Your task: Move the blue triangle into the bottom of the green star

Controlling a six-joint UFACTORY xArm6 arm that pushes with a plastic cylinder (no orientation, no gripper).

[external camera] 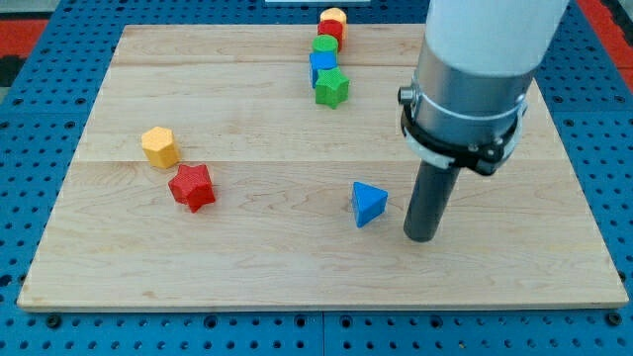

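Note:
The blue triangle [368, 203] lies on the wooden board [247, 257], right of centre and toward the view's bottom. The green star [331, 88] sits near the view's top, at the lower end of a column of blocks. My tip [420, 237] rests on the board just right of the blue triangle and slightly below it, with a small gap between them. The arm's wide grey body rises above the rod to the view's top right.
Above the green star stand a blue cube [322, 64], a green block [325, 44], a red block [330, 30] and a yellow block [333, 16] in a column. A yellow hexagon [159, 146] and a red star [192, 187] sit at the view's left.

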